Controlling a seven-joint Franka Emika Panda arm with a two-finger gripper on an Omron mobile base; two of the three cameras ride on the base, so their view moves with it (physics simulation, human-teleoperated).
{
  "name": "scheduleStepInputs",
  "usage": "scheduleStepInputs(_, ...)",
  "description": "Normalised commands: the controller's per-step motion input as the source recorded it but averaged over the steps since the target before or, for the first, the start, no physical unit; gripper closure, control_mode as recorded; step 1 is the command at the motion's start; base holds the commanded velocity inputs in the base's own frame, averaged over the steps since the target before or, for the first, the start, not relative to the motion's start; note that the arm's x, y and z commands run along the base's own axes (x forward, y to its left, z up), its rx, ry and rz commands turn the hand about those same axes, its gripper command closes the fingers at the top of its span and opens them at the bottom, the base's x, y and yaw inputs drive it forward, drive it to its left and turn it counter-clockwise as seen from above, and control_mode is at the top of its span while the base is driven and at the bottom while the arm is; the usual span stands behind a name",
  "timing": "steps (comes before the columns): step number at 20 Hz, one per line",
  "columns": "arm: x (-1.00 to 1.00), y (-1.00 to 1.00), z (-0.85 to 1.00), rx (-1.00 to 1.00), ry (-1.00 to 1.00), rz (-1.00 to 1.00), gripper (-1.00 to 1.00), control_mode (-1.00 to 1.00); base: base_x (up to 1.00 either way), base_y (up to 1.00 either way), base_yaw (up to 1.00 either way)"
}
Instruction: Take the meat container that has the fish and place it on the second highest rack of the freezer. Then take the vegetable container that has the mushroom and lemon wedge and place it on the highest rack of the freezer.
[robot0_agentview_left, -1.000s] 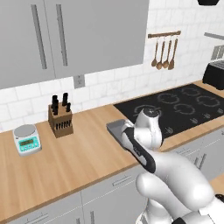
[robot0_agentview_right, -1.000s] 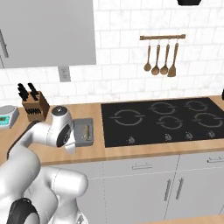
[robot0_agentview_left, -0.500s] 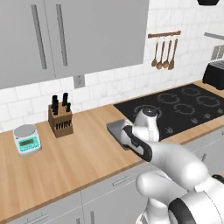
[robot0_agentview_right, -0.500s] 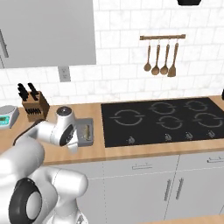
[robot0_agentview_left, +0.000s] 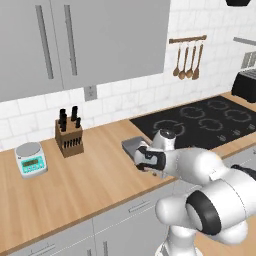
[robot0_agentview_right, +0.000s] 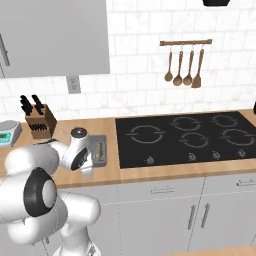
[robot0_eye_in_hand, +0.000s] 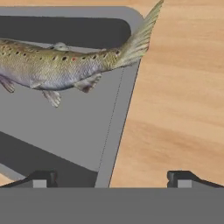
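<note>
Two spread, empty fingertips (robot0_eye_in_hand: 43, 178) straddle the meat container (robot0_eye_in_hand: 65, 131) rim; the fish (robot0_eye_in_hand: 57, 65) lies just ahead of the jaws.

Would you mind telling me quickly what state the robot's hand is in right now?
Hand: open and holding nothing, its fingers straddling the rim of the meat container that carries the fish.

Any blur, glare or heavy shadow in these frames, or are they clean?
Hand view: sharp, the fish crisply textured, a dark shadow band along the tray wall. Left base view: slightly soft, even flat lighting. Right base view: no glare on the black cooktop.
</note>
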Motion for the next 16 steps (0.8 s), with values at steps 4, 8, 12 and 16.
scheduleStepInputs(4, 0.24, 0.0, -0.43, 0.03, 0.0, 0.0, -1.0, -1.0, 0.0, 0.0, 0.0)
scheduleStepInputs(8, 0.27, 0.0, -0.43, 0.02, 0.0, 0.0, -1.0, -1.0, 0.0, 0.0, 0.0)
scheduleStepInputs(12, 0.37, 0.0, -0.42, 0.01, 0.0, 0.0, 1.0, -1.0, 0.0, 0.0, 0.0)
scheduleStepInputs(16, 0.12, 0.0, -0.52, 0.0, 0.0, 0.0, 1.0, -1.0, 0.0, 0.0, 0.0)
